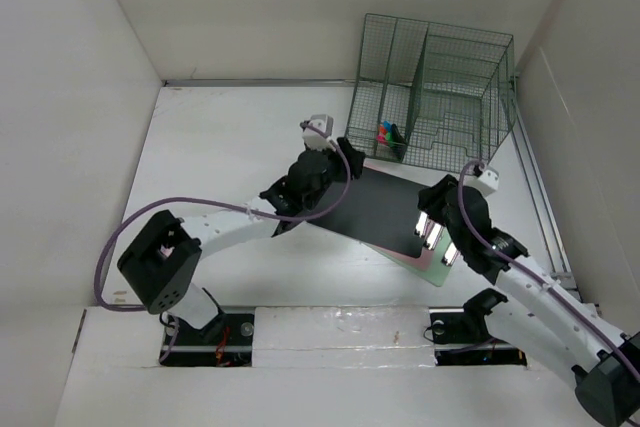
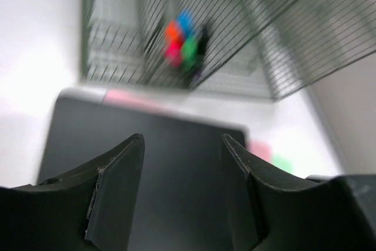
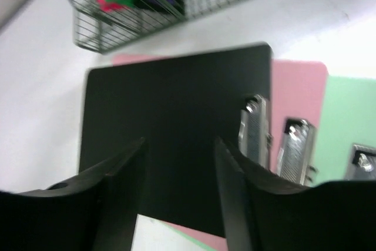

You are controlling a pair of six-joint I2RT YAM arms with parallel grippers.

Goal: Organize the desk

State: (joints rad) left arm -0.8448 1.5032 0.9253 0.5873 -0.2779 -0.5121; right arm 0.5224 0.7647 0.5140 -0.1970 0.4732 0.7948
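The desk (image 1: 230, 147) is a large matte white tabletop. A stack of clipboards lies on it, black (image 1: 375, 207) on top, pink (image 3: 296, 89) and green (image 3: 349, 110) beneath, metal clips (image 1: 428, 232) at the right end. My left gripper (image 1: 322, 169) is open and empty over the black board's left end (image 2: 147, 145). My right gripper (image 1: 432, 209) is open and empty over the clip end; its view shows the black board (image 3: 176, 116) between the fingers.
A dark green wire-mesh rack (image 1: 435, 87) stands at the back right, holding colourful markers (image 1: 388, 135), which also show in the left wrist view (image 2: 183, 42). White walls close in left, back and right.
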